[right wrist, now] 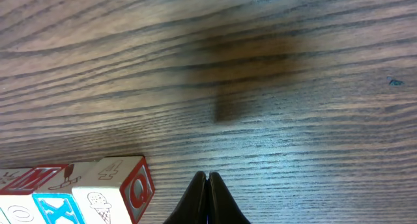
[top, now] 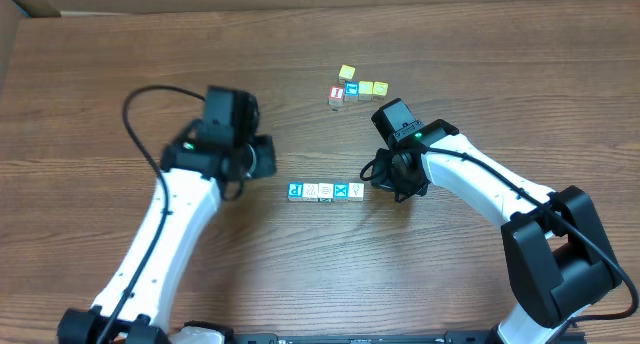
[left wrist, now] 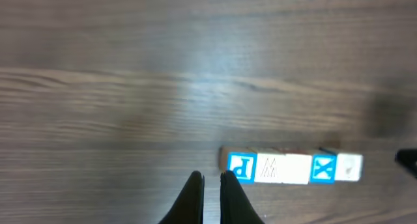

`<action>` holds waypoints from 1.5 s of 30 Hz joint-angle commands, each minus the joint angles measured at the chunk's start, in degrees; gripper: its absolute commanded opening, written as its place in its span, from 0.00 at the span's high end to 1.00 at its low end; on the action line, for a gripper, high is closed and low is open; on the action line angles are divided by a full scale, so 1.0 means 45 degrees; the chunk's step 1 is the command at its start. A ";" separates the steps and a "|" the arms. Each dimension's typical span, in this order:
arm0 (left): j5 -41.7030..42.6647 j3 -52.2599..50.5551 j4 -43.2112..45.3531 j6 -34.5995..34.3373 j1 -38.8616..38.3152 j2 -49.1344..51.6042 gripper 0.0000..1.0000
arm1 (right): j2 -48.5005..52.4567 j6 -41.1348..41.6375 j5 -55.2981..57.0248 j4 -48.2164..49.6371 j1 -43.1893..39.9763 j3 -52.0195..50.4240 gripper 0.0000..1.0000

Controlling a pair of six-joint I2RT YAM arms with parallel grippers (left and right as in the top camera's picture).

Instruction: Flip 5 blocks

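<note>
- A brown wood-grain surface (top: 90,94) is seen filling the whole view.
- The blocks (top: 325,191) are lined up touching in a row near the middle, between the arms.
- A separate cluster of cubes (top: 358,87) is set farther back.
- The left hand (left wrist: 212,180) and right hand (right wrist: 206,180) are fully closed, with nothing held.

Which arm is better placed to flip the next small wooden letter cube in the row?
Probably right: right gripper sits shut beside the end of the wooden cube row; left gripper is farther off.

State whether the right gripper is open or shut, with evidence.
Shut: the right gripper has its fingers pressed together, no gap, nothing between them.
</note>
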 commanded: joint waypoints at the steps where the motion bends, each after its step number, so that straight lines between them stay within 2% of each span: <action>1: -0.0121 -0.1020 0.0194 -0.0248 -0.0267 0.0797 0.96 | 0.0073 -0.0092 -0.0005 0.0117 0.0049 -0.0044 0.96; 18: 0.0840 -0.1010 0.1205 -0.0170 -0.0515 0.3983 0.96 | 0.0073 -0.0374 -0.0495 0.0301 0.0053 -0.0044 0.96; 29: 0.0835 -0.1010 0.1525 -0.0165 -0.0515 0.3997 0.96 | 0.0345 -0.0374 -0.0656 0.0384 0.0146 -0.0049 0.96; 45: 0.0889 -0.1010 0.1564 0.0160 -0.0515 0.3997 0.96 | 0.0612 -0.0223 -0.0447 0.0865 0.1234 -0.0049 0.96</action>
